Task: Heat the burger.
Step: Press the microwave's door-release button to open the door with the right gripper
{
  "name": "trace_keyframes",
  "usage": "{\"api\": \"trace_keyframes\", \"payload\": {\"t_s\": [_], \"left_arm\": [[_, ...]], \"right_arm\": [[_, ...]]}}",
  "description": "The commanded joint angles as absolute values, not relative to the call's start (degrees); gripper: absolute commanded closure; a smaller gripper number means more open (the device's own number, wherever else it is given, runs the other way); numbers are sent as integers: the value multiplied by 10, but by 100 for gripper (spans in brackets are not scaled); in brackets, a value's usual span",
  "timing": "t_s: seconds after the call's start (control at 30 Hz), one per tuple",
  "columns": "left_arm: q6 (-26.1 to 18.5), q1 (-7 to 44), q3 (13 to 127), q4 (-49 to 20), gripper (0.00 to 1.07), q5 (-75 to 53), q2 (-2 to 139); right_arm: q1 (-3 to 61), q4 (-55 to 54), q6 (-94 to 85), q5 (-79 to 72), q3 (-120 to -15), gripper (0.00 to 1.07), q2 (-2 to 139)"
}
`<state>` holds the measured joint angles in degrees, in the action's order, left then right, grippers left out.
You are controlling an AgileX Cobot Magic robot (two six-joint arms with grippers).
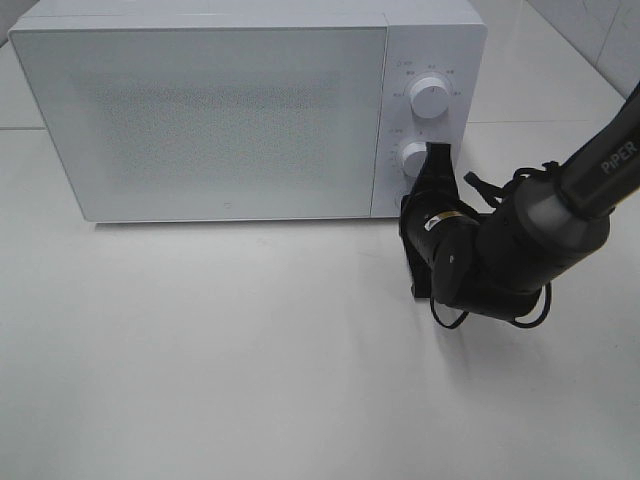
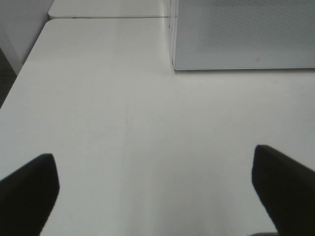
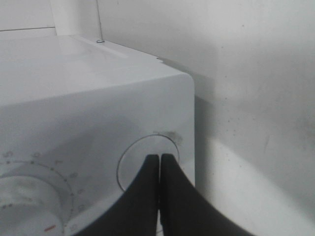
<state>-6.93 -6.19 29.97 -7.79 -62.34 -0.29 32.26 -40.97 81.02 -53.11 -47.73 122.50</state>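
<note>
The burger is out of view. The white microwave (image 1: 220, 110) stands at the back of the table with its door closed; the left wrist view catches its lower corner (image 2: 246, 34). My right gripper (image 1: 437, 152) is shut and empty. Its tips (image 3: 160, 157) rest at a round button (image 3: 134, 164) on the control panel, just below the lower knob (image 1: 411, 155). That knob (image 3: 19, 196) shows a red mark. My left gripper (image 2: 153, 153) hangs open over bare table in front of the microwave's left corner, with nothing between its fingers (image 2: 29, 189); the exterior high view does not show it.
A second knob (image 1: 431, 92) sits higher on the panel. The white table (image 1: 250, 350) stretches in front of the microwave. Its left edge (image 2: 19, 78) drops to a dark floor. A tiled wall (image 1: 590, 30) stands at the back right.
</note>
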Motion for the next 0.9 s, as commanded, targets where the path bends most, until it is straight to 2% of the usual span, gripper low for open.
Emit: {"api": "trace_keyframes", "payload": {"t_s": [0.03,0.53,0.9], "left_arm": [[-68,-62,298,-83,7,-616,-12],[-68,-62,298,-83,7,-616,-12],[-68,-62,298,-83,7,-616,-12]], "right_arm": [[320,-413,800,-539,-492,107,1231],[313,-433,763,-552,-529,107,1234],[308,-429,766,-681,-570,107,1240]]}}
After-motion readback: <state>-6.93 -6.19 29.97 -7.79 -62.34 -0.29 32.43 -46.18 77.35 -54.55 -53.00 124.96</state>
